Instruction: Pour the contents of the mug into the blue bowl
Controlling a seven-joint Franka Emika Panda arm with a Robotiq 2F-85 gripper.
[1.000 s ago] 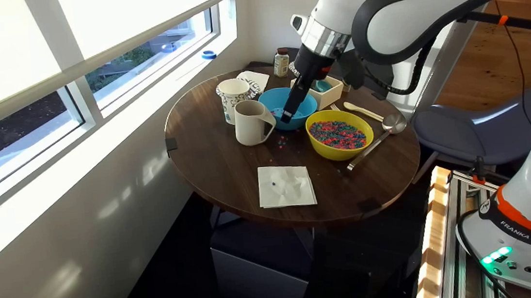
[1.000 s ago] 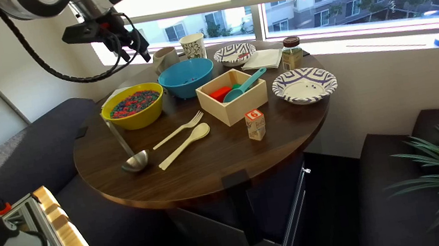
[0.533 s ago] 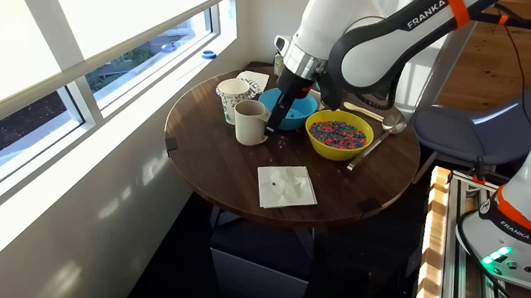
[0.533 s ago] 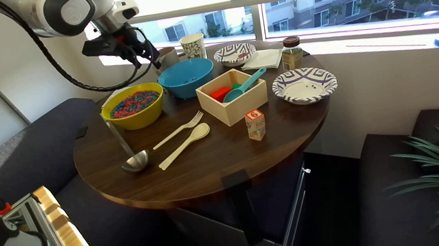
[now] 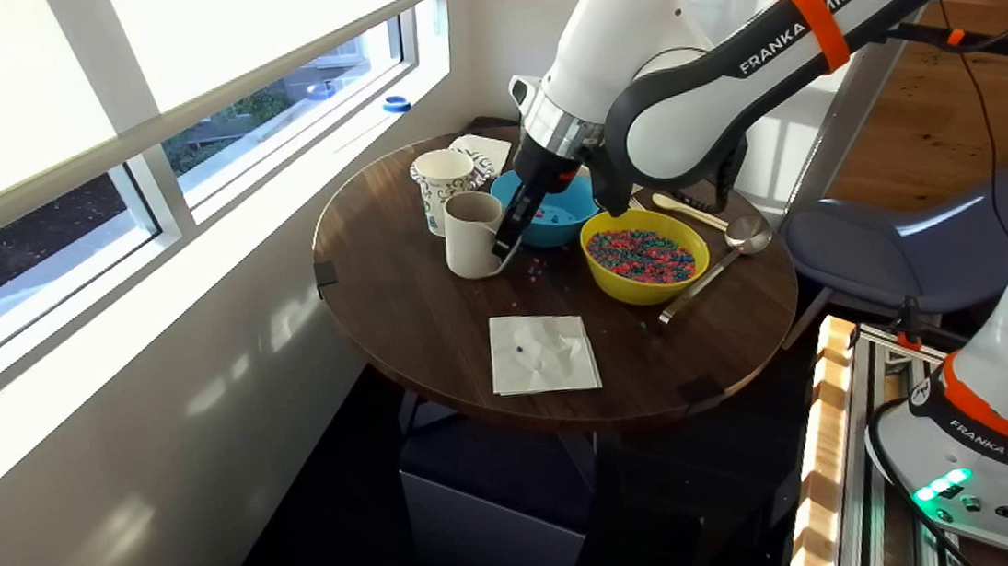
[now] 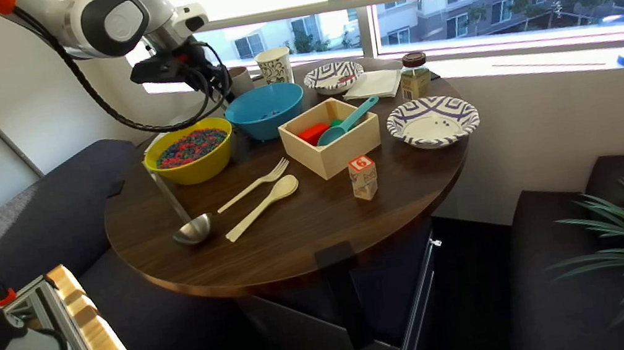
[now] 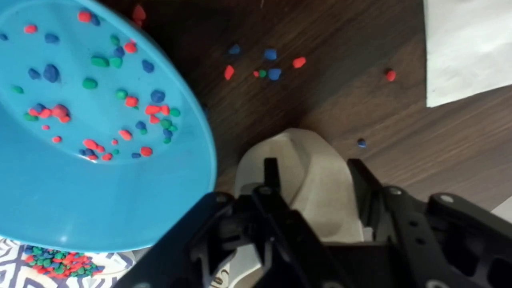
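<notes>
The pale beige mug (image 5: 468, 249) stands upright on the table. Its depth is hidden, so I cannot see its contents. My gripper (image 5: 503, 244) is at its handle. In the wrist view the gripper (image 7: 313, 165) has one finger on each side of the handle (image 7: 324, 196). The right finger lies along the handle's edge; whether both pads press on it I cannot tell. Close beside is the blue bowl (image 7: 100, 200), with scattered red, green and blue pellets on its bottom. In an exterior view the arm partly covers the blue bowl (image 5: 559, 233).
A yellow bowl (image 5: 634, 291) full of coloured pellets sits near the blue bowl. A patterned paper cup (image 5: 441, 201) stands right behind the mug. Around them are a wooden box (image 6: 337, 155), a ladle (image 6: 193, 230), a jar (image 6: 416, 80) and a napkin (image 5: 540, 353). Some pellets lie loose on the table.
The gripper has moved from over the blue bowl to the mug's handle. Its fingers have come closer together around it. The mug has shifted very slightly.
</notes>
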